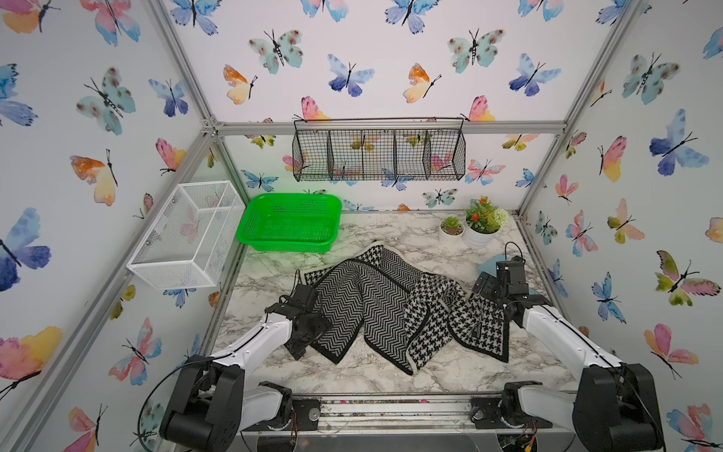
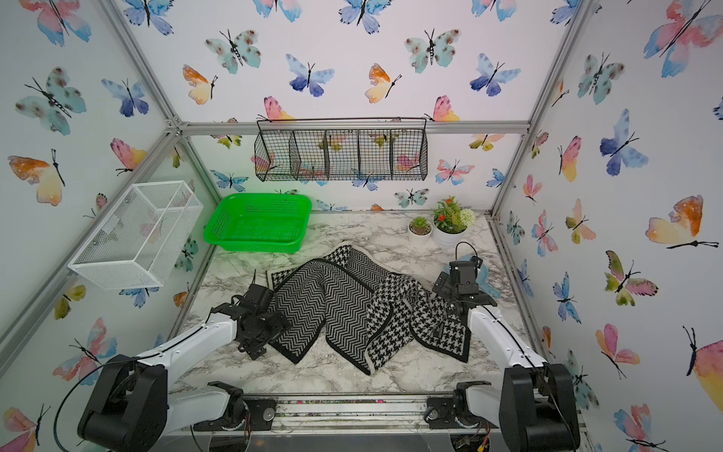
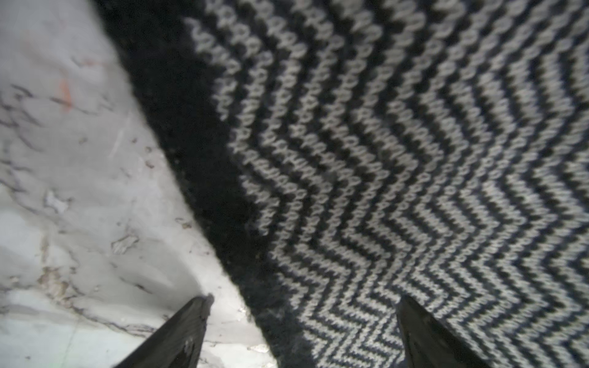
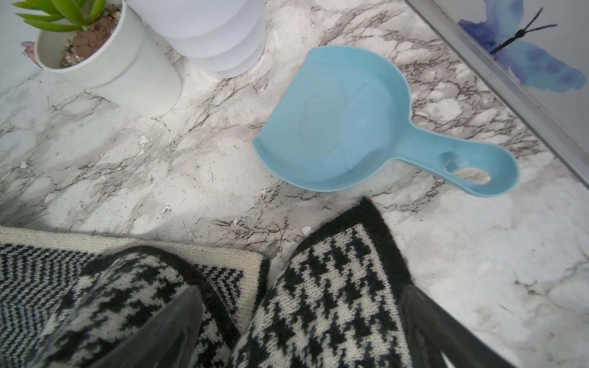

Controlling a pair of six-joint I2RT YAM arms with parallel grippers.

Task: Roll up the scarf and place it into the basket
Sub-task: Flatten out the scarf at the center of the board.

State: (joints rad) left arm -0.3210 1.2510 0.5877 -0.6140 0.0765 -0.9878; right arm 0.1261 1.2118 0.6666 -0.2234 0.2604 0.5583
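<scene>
scarf [image 1: 391, 309] lies crumpled on the counter [image 1: 391, 375], long way side to side, just in front of the green basket [image 1: 289, 225], with the left end effector [image 3: 304, 301] spread wide astride its black left edge and the right end effector [image 4: 299, 288] spread wide above its other end.
</scene>
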